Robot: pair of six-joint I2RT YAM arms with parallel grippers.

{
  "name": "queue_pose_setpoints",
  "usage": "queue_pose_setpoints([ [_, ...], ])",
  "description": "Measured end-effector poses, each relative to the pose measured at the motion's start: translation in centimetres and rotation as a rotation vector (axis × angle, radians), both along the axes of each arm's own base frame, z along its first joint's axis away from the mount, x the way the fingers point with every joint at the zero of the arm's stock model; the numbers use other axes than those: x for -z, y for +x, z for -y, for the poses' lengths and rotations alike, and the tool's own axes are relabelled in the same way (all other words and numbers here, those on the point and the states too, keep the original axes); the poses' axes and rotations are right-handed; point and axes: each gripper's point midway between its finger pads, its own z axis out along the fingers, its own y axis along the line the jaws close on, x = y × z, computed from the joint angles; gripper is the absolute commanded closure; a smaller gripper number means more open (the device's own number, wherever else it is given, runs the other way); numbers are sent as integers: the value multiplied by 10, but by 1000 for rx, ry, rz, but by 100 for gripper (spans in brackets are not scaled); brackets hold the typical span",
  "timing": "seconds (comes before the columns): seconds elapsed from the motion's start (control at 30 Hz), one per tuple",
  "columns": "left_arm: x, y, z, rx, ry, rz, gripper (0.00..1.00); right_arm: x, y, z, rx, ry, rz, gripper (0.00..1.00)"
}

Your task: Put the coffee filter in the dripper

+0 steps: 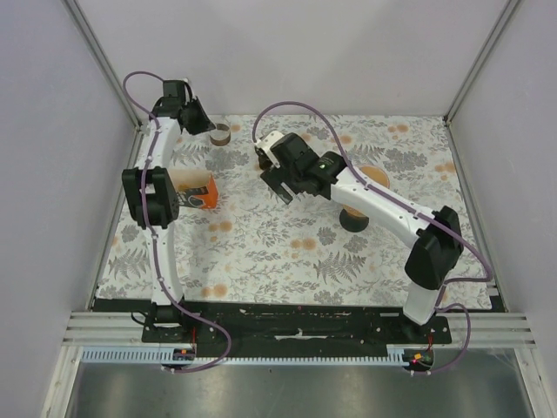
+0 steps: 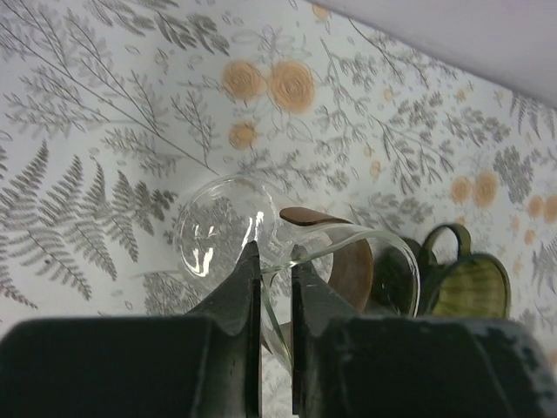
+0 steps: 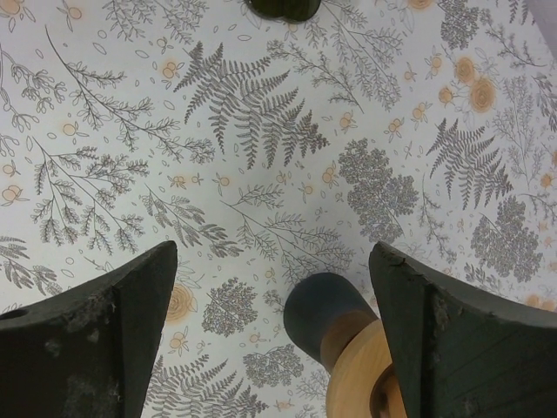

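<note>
White cloth (image 1: 287, 252) with grey fern and orange flower print covered the table. Plain white walls (image 1: 305, 52) stood on three sides, with metal frame (image 1: 103, 61) posts at the corners. An orange box (image 1: 198, 193) sat on the left part of the cloth, beside the left arm.

The glass dripper (image 2: 348, 261), with a brown collar, was at the far left corner of the cloth, and a green cup (image 2: 466, 283) was just beside it. The left gripper (image 2: 274, 266) was reached out to that corner. Its fingers (image 2: 237, 300) were nearly together, pinching the dripper's clear glass rim between them.

The right gripper (image 3: 274, 335) hung over the middle of the cloth with its fingers spread wide, nothing between them and touching nothing. A wooden piece (image 3: 357, 379) with a dark rounded end lay on the cloth below it, toward the right-hand finger in the wrist view.

Coffee filter: could not pick it out in any view.
</note>
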Motion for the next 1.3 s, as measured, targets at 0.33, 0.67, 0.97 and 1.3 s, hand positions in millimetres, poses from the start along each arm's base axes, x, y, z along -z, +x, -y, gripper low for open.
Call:
queue_pose_setpoints([
  [0.33,-84,-99,75,412,-10,25,98,-85,9,51,70,236,104,2],
  [0.67,-44,-260,198,1073,59,-44,98,-124,0,59,35,348,179,2],
  [0.97,17,-292,184,1200,101,-129,94,-88,-13,69,51,309,110,2],
  [1.3,19,-296,191,1287,78,-58,47,-103,-17,72,46,341,147,2],
])
